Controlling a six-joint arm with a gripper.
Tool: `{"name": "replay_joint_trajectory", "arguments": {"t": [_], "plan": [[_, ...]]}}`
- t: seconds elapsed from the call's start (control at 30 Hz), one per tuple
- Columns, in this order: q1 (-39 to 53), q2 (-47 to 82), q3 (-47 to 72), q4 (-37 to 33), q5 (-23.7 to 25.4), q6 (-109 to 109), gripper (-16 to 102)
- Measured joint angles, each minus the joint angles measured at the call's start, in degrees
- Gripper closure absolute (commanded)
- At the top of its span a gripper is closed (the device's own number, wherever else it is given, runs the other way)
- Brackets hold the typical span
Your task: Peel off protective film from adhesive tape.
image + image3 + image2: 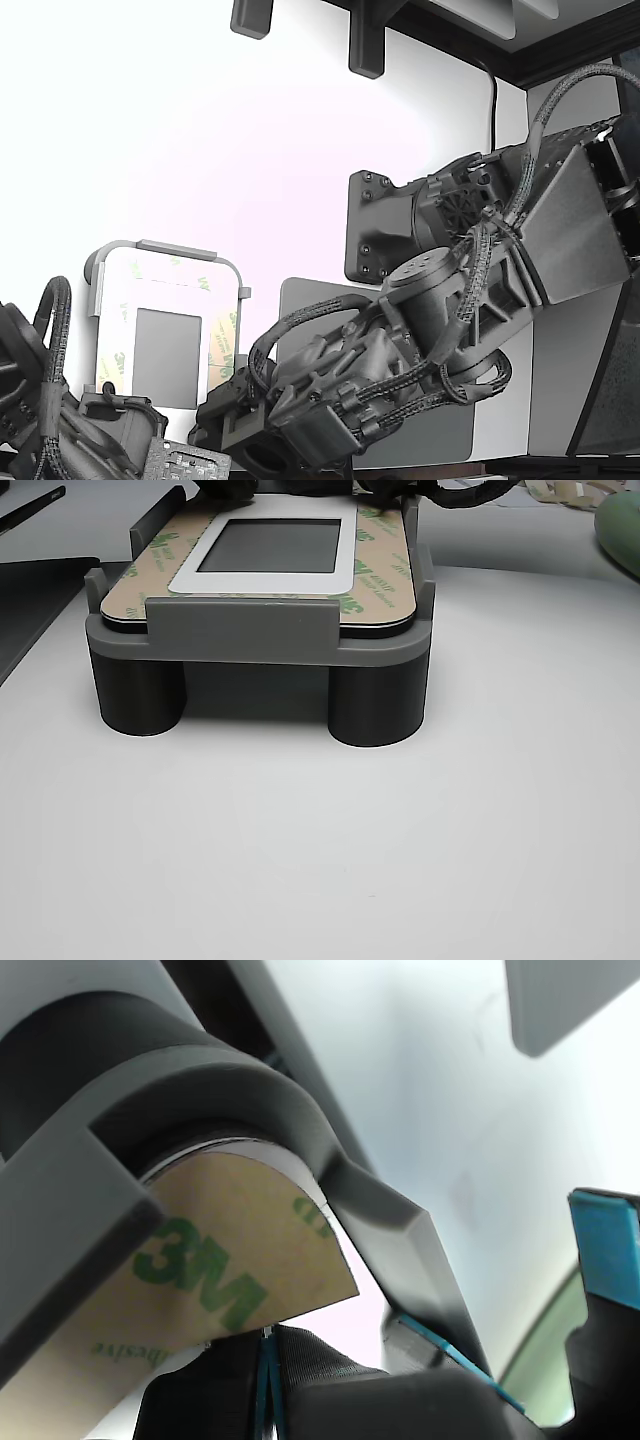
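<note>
A white rounded plate [165, 290] with a grey square centre sits in a grey fixture [160, 248]. The pale tan protective film [222, 345] with green logos runs along the plate's edges, also in the other view [375, 570]. The adhesive tape lies under the film and does not show. My gripper [235, 400] is low at the plate's near right corner in the exterior view. In the wrist view its dark fingertips [268, 1345] are pressed together at the edge of the film [230, 1250] and seem to pinch it. The contact itself is partly hidden.
A large grey mat [300, 300] lies under my arm. A second dark arm [60, 430] sits at the exterior view's lower left. In the other view, the fixture [290, 630] stands on round legs, and loose whitish strips [560, 492] lie at the far right.
</note>
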Motion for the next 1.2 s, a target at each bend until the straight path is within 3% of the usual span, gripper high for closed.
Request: {"name": "replay_joint_trajectory", "arguments": {"t": [0.4, 1.2], "plan": [[0.0, 0.79, 0.18, 0.53, 0.53, -0.62, 97], [-1.76, 2.9, 5.89, -5.1, -1.32, -1.93, 96]]}}
